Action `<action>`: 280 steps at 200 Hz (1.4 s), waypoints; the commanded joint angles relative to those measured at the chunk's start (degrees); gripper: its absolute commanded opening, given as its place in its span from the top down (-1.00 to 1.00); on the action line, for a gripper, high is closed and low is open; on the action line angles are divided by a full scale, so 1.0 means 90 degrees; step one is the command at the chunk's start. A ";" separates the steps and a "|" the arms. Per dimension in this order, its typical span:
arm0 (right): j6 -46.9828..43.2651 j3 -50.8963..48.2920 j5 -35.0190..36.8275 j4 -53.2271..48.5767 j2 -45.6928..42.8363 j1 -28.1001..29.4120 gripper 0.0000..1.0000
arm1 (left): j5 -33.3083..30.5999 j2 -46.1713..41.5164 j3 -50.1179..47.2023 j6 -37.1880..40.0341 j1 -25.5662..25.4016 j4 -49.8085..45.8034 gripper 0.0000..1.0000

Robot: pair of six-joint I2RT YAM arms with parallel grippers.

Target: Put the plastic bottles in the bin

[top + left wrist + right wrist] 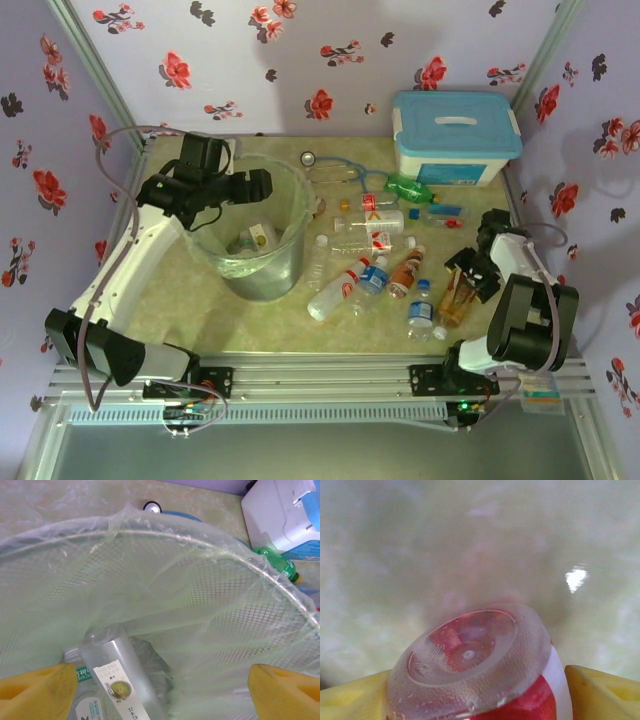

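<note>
Yellow-padded left gripper (160, 687) spread wide above bin (200, 541) rim; right gripper (480, 692) clamps red-labelled bottle (470, 652), table (470, 535) open beyond.

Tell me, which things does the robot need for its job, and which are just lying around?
For the job: plastic bottles on the table, red-labelled bottle in the right gripper, bin with bottles inside.
Just lying about: white box with light-blue lid, stethoscope.
</note>
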 commanded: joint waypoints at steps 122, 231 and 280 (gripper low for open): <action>-0.0230 0.0627 -0.0708 -0.0211 -0.0352 0.0975 -0.99 | -0.0035 -0.0032 0.0208 -0.0264 0.0058 0.0066 -0.80; -0.0509 -0.0407 -0.1157 0.0221 -0.0299 0.1041 -0.99 | 0.0522 -0.0572 -0.0171 -0.1023 0.0085 0.0314 -0.88; -0.0626 -0.0623 -0.1176 0.0369 -0.0079 0.1041 -0.90 | 0.0603 -0.0606 0.0099 -0.1105 0.0105 0.0411 -0.90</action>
